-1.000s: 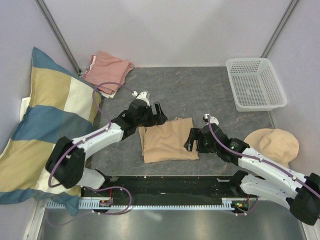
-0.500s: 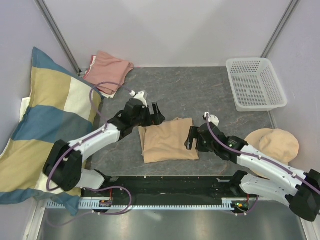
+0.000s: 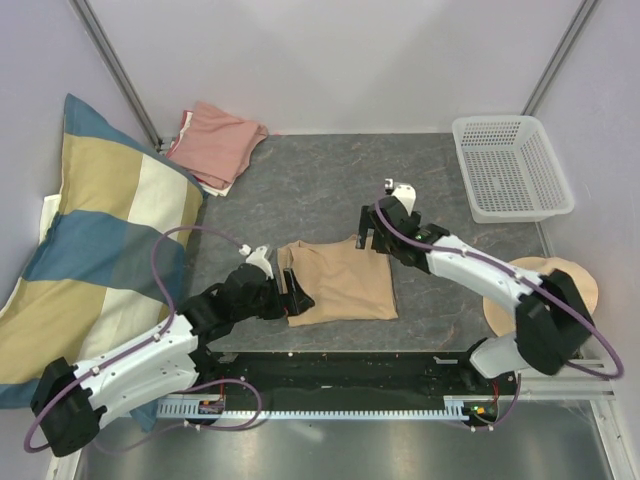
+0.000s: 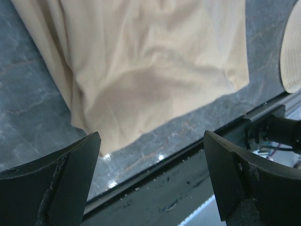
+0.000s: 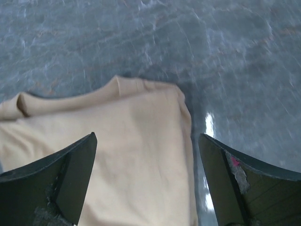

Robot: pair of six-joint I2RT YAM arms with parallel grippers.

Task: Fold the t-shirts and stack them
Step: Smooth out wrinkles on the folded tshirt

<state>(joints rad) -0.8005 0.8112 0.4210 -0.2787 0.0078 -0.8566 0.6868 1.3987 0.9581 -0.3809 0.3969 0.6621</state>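
We see the tan t-shirt [image 3: 338,282] folded, longer left-right; left gripper [image 3: 298,297] at its near-left corner, right gripper [image 3: 366,238] at its far-right, both gaping empty; table [image 3: 330,190] stretches beyond

grey marbled tabletop [image 3: 330,180] between pale lilac walls [image 3: 320,60] (evenly lit).

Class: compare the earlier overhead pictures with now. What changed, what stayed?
The left gripper drew back from the far-left corner of the tan t-shirt to its near-left corner; the right gripper went from its right edge to its far-right corner. Both are open, holding nothing. The pink t-shirt, pillow and basket stayed put.
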